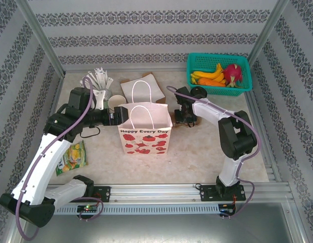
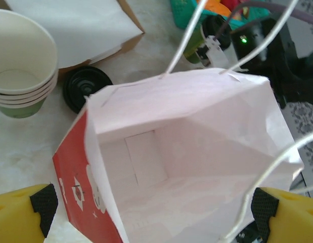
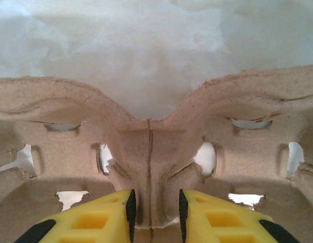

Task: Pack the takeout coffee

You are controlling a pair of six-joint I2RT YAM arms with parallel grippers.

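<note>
The takeout coffee (image 1: 198, 92), a green cup with a black lid, stands just behind my right gripper (image 1: 185, 117); in the left wrist view the coffee (image 2: 200, 44) peeks out beyond the bag's far edge. My right gripper (image 3: 155, 212) is part open astride the centre ridge of a brown pulp cup carrier (image 3: 151, 147). The paper bag (image 1: 145, 132), white with red print, stands open in the middle of the table. At its left side, my left gripper (image 1: 116, 117) is open. Its fingers (image 2: 35, 207) spread wide across the bag's near rim, above the empty white inside (image 2: 196, 131).
Stacked lidless green cups (image 2: 19, 61) and a loose black lid (image 2: 84, 87) sit left of the bag. A brown box lined with white paper (image 1: 143, 90) lies behind it. A green basket of fruit (image 1: 219, 73) is at the back right; a snack packet (image 1: 71, 157) lies at the front left.
</note>
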